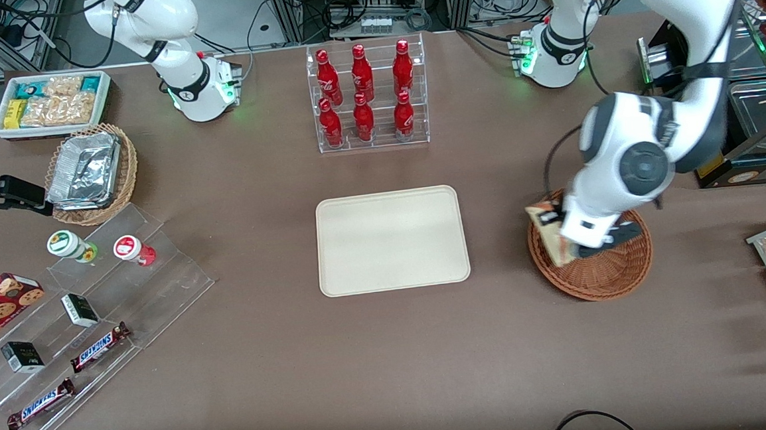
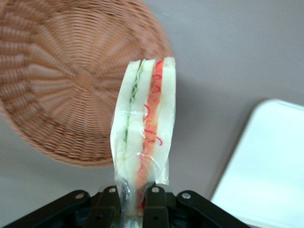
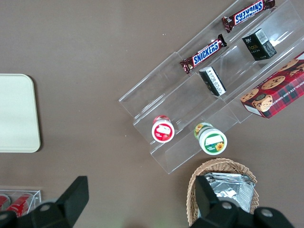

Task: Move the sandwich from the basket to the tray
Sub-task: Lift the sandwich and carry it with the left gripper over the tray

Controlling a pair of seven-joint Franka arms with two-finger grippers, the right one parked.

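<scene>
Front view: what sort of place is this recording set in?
Probably a lab mock-up of a snack shop: red bottles in a clear rack, Snickers bars on acrylic steps, cabling at the table's edge. The pincer holds the sandwich above the basket, near the tray.

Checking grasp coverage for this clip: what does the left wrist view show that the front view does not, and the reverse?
Only the left wrist view clearly shows the left gripper with its fingers shut on the plastic-wrapped triangular white-bread sandwich, its green and red-orange filling layers visible, lifted above the table. Of the two, only the front view shows the clear rack of red bottles and the whole table. Both show the round reddish-brown woven wicker basket, with nothing visible inside it, and the flat cream-beige rectangular tray.
</scene>
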